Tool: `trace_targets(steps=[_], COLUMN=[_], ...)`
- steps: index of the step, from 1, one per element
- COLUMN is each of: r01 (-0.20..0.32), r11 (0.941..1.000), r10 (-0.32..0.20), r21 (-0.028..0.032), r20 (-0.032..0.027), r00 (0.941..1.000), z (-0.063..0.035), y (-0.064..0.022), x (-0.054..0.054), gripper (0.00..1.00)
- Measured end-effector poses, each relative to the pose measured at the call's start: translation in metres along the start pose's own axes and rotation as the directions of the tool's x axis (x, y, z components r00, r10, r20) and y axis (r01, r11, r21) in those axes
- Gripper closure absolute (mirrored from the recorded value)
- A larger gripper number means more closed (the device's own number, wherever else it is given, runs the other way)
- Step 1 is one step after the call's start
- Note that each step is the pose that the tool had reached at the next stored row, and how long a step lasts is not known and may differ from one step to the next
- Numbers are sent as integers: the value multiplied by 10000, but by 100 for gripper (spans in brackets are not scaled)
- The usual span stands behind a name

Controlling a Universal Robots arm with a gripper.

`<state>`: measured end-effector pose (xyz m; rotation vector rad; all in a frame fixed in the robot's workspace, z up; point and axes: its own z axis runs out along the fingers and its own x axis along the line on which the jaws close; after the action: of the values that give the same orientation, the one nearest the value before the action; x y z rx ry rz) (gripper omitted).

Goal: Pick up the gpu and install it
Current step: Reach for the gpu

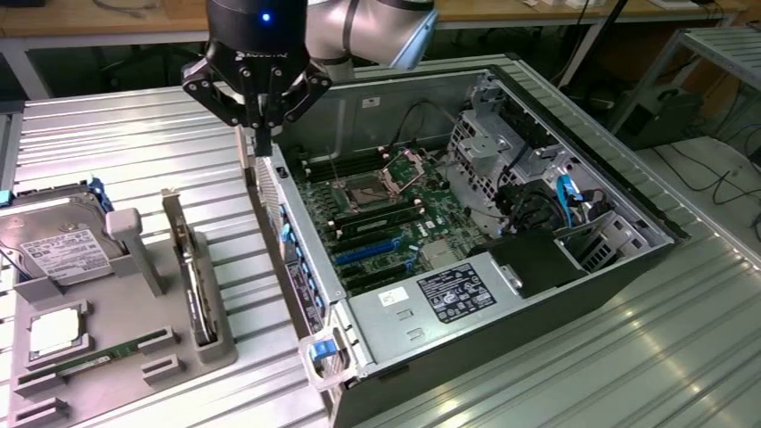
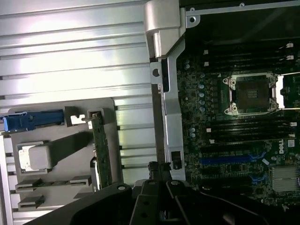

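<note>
The black two-fingered gripper (image 1: 260, 143) (image 2: 159, 167) is clenched on nothing and hovers over the rear wall of the open grey steel computer case (image 1: 356, 330). The gpu (image 1: 196, 287) (image 2: 101, 151), a thin dark board with a silvery end bracket, stands on edge in a slot of the grey moulded plastic holder (image 1: 216, 349). It lies apart from the gripper, towards the exterior view's left. Its long axis runs roughly parallel to that case wall. The holder sits on the ribbed, shiny metal table (image 1: 155, 143). The green motherboard (image 1: 398, 223) lies flat inside the case.
</note>
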<state>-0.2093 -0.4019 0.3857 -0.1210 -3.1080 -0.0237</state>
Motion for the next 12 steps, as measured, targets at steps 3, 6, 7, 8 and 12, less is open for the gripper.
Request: trace_targets(steps=[3, 6, 7, 8, 12], r01=[13, 123, 173, 246, 519], r11=[10000, 9997, 9996, 9993, 9980], r10=[-13, -122, -172, -245, -518], r21=[-37, -189, -232, -277, -347], r20=[61, 49, 45, 41, 34], r00=[10000, 9999, 9998, 9997, 9987], z=[4, 14, 17, 20, 30], y=[-7, -15, -16, -19, -27], x=[65, 102, 110, 118, 151], gripper=[89, 89, 89, 89, 89])
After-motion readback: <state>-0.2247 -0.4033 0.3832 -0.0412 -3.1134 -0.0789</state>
